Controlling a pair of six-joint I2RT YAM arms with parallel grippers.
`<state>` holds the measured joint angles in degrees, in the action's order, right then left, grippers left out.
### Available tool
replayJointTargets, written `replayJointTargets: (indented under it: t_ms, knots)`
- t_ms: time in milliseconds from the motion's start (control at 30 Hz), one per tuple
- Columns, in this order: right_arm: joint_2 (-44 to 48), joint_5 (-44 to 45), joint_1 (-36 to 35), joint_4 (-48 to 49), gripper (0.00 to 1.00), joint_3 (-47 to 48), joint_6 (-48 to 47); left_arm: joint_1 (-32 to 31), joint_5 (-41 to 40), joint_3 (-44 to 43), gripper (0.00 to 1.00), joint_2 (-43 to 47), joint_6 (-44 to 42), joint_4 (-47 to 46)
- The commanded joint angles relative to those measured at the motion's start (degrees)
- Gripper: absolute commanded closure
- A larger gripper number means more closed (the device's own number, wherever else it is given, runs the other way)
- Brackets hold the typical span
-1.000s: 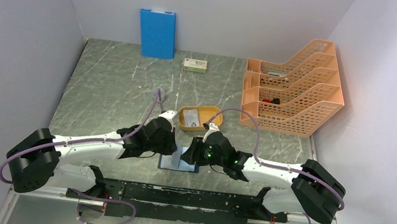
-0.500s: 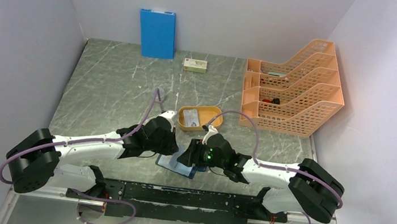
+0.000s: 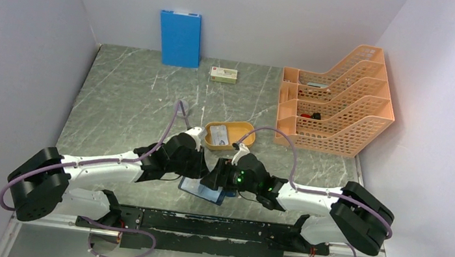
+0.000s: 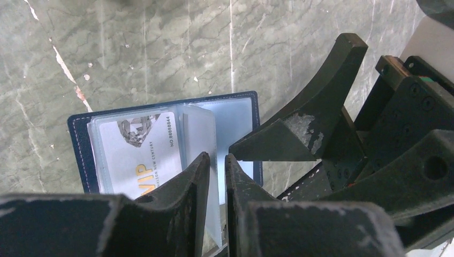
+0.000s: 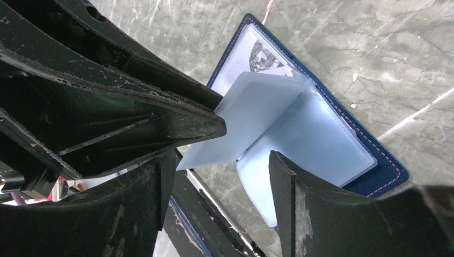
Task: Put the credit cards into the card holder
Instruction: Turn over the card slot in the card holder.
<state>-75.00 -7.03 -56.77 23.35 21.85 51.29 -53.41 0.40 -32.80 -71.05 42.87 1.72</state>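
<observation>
The navy card holder [image 3: 205, 191] lies open on the table near the front edge, between both grippers. In the left wrist view the card holder [image 4: 79, 140] shows a pale card printed "VIP" [image 4: 140, 149] inside its left sleeve. My left gripper [image 4: 217, 159] is slightly open around one clear sleeve page [image 4: 199, 128] and holds it upright. My right gripper [image 5: 218, 160] is open and empty, just above the right sleeves [image 5: 316, 134], close to the left fingers [image 5: 160, 115]. More credit cards [image 3: 221, 134] lie in the orange oval tray [image 3: 245, 131] behind the grippers.
A bright blue board [image 3: 180, 37] leans on the back wall. A white box with a red label [image 3: 224, 74] lies at the back centre. Stacked orange file trays [image 3: 336, 99] stand at the right. The black front rail [image 3: 200, 223] is right in front of the card holder.
My right gripper has opened wider, close to the left gripper. The card holder has turned slightly on the table and one sleeve page now stands up in the left gripper.
</observation>
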Motion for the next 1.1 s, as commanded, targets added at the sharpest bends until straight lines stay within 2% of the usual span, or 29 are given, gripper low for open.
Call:
replayJointTargets:
  t_ms: [0, 167, 333, 600, 867, 967, 1067]
  knots:
    - [-0.2, 1.0, -0.7, -0.6, 0.32, 1.1, 0.6, 0.2, 1.9, -0.3, 0.78, -0.6, 0.3, -2.9]
    - [-1.7, 2.0, -1.0, -1.5, 0.34, 1.4, 1.6, 0.2, 1.6, -0.5, 0.78, -0.8, 0.2, -2.6]
    - [-1.0, 2.6, -1.1, -1.1, 0.42, 0.2, 2.0, 0.2, 1.0, -0.4, 0.78, -0.7, -0.1, -1.9]
    - [0.1, 2.5, -1.1, -0.7, 0.64, -0.7, 1.8, 0.3, 0.4, -0.6, 0.78, -0.9, -0.3, -1.8]
    - [0.3, 2.9, -1.1, -1.4, 0.75, -0.9, 1.5, 0.3, -0.3, -1.0, 0.77, -0.9, -0.8, -0.1]
    - [0.1, 2.8, -1.1, -1.8, 0.76, -0.7, 1.2, 0.4, -0.3, -1.2, 0.74, -0.7, -1.2, 0.3]
    - [0.0, 2.9, -1.1, -2.2, 0.77, -0.4, 1.0, 0.4, -0.3, -1.6, 0.63, -0.5, -1.9, 1.3]
